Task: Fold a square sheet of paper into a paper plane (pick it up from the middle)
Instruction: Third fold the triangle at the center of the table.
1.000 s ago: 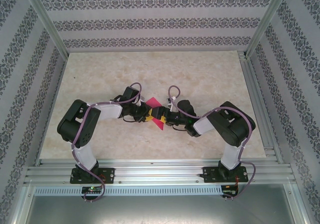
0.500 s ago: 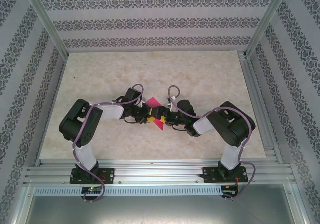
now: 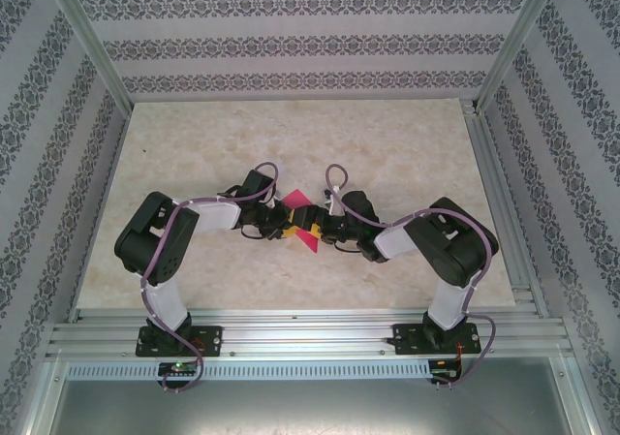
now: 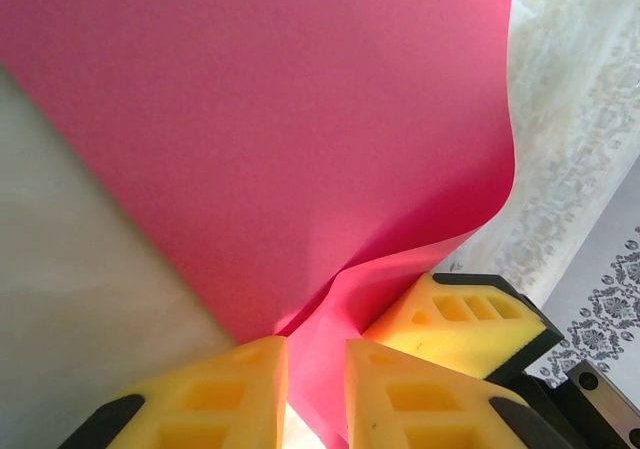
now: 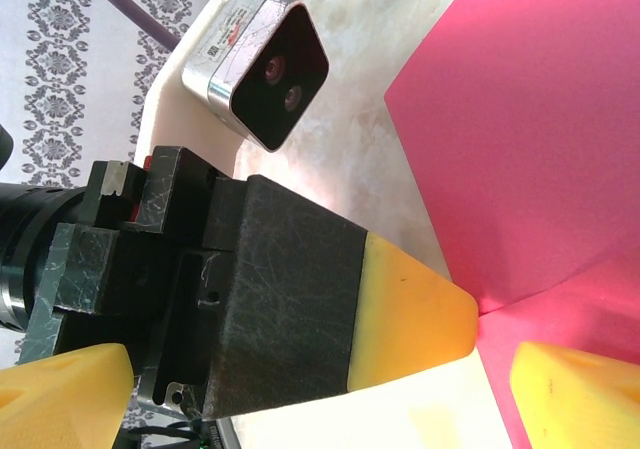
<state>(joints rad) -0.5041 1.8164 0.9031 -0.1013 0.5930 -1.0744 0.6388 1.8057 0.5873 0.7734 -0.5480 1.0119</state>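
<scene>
On the marbled surface [image 3: 407, 154], the left hand [image 4: 315, 349] stands part open at the smooth, buckled square sheet of paper [image 4: 280, 139]; the right hand [image 3: 318, 228] gapes open alongside.

One square sheet of paper [image 3: 296, 201], one table [image 3: 387, 144] — two grippers: the left gripper [image 4: 315, 347], the right gripper [image 3: 312, 228].

Lab test booth — aluminium frame [image 3: 310, 330], wallpapered panels [image 3: 291, 28], marble-look tabletop [image 3: 387, 144].

no legible text, camera label [image 5: 224, 31] unreadable
</scene>
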